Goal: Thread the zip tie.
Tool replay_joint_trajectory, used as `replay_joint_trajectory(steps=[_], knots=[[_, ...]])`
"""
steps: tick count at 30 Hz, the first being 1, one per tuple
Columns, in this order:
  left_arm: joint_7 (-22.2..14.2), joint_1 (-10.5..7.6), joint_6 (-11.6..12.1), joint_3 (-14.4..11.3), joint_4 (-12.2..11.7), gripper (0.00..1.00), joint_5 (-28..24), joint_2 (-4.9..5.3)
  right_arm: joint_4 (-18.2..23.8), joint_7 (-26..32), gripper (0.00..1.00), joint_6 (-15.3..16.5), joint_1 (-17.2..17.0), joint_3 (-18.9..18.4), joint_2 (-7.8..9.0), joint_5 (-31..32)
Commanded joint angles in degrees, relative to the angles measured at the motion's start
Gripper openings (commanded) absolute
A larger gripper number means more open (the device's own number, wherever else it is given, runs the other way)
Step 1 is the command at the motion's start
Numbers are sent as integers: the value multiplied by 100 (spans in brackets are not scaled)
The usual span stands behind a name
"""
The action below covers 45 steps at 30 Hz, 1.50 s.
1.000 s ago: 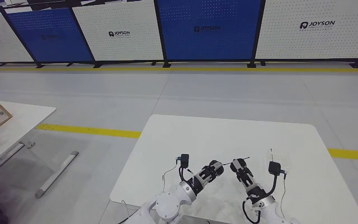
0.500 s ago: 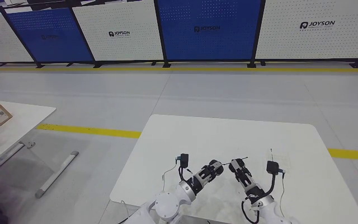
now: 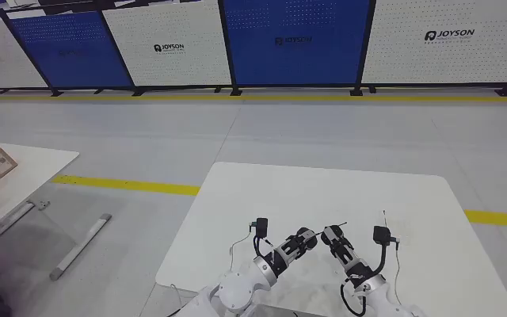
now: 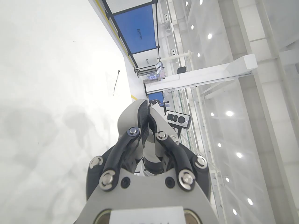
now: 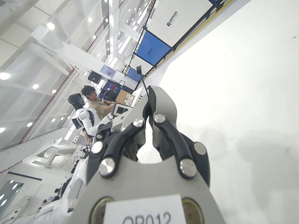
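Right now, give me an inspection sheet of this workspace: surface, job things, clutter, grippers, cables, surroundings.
Surface: white table, plain top.
Job's things: tie pinched in the right gripper, with its head end sticking out past the fingertips; nothing seen through the head.
Clutter: spare tie lying flat on the table, apart from both arms.
Grippers: right shut on the tie; left gripper shut, hold on anything cannot be told; both are raised well over the table's near side, tips close together.
Cables: thin cable loops by a wrist camera.
Surroundings: blue and white panels, yellow floor line, second table.
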<state>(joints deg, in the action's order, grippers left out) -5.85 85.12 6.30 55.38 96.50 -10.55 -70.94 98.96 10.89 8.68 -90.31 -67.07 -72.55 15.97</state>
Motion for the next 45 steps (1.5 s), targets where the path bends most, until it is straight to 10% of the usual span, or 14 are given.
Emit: replay_joint_trajectory(steps=[1,2,4,7,31,45], knots=[[7,1,-20,0,-7,0,13,-1,-8,43,0,-3,14,6,-4,-79],[12,0,-33,-1,-9,0,22,-2,-18,63,0,12,20,5,-4,-106],[39,-6,-105,-1,-27,0,42,-4,-24,116,44,59,33,0,-1,-121],[84,-28,-200,-7,-45,0,28,-13,-8,98,65,130,10,-26,3,-129],[68,18,-351,-70,44,0,260,-22,313,-76,0,172,-199,-266,39,-48],[36,72,-204,-25,101,0,229,-18,224,-42,0,101,-105,-138,20,47]])
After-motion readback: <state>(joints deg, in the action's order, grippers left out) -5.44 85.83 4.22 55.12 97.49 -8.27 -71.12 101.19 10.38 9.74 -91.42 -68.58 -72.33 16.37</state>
